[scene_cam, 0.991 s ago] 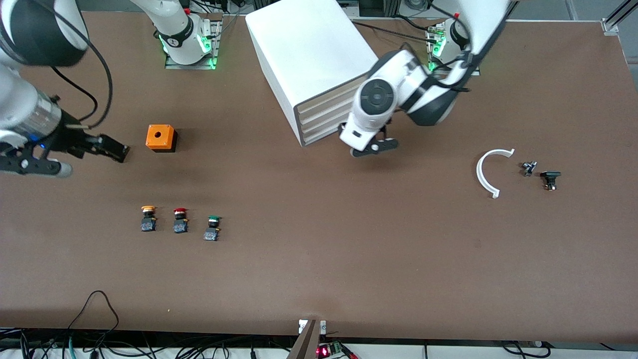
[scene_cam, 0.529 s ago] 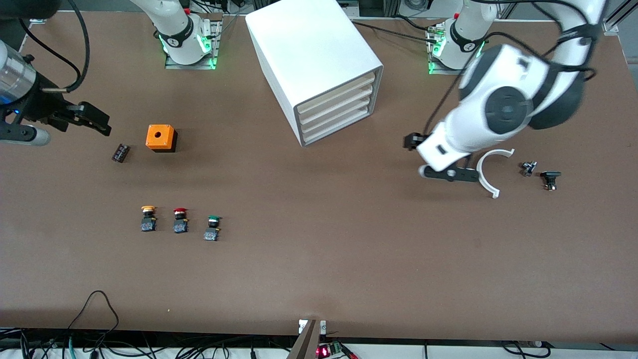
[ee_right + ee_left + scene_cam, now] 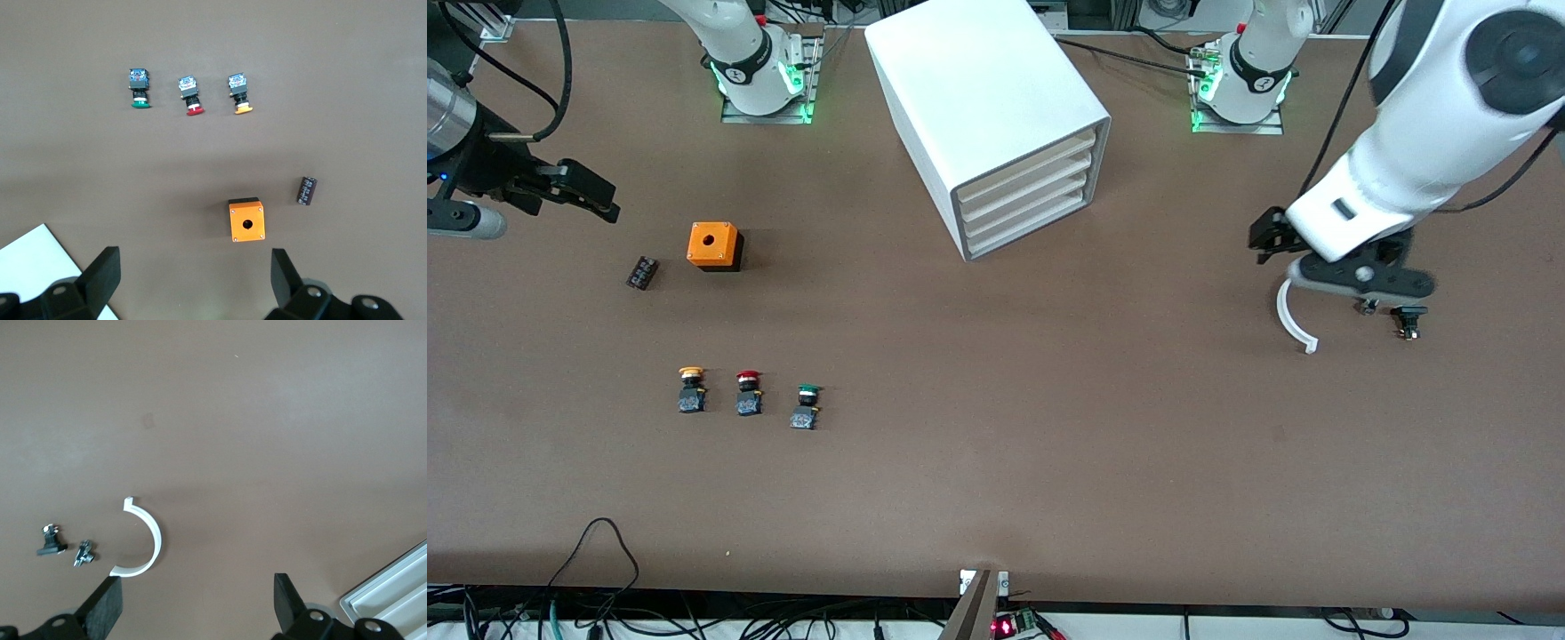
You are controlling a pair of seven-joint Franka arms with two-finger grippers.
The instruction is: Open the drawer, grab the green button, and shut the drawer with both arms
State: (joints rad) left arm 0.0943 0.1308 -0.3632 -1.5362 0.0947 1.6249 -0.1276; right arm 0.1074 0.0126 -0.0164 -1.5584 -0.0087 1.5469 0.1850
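The left gripper (image 3: 1352, 271) has swung from the white four-drawer cabinet (image 3: 996, 116) to the frame's right edge, jaws spread over a white plastic arc (image 3: 1288, 313). The right gripper (image 3: 574, 191) hovers upper left, jaws spread. The third white drawer (image 3: 1024, 213) sits flush; hook it squarely. The green-capped push button (image 3: 807, 406) stands lower left on the brown table (image 3: 1049, 462).

High front camera; both wrist cameras face the table (image 3: 996, 498).
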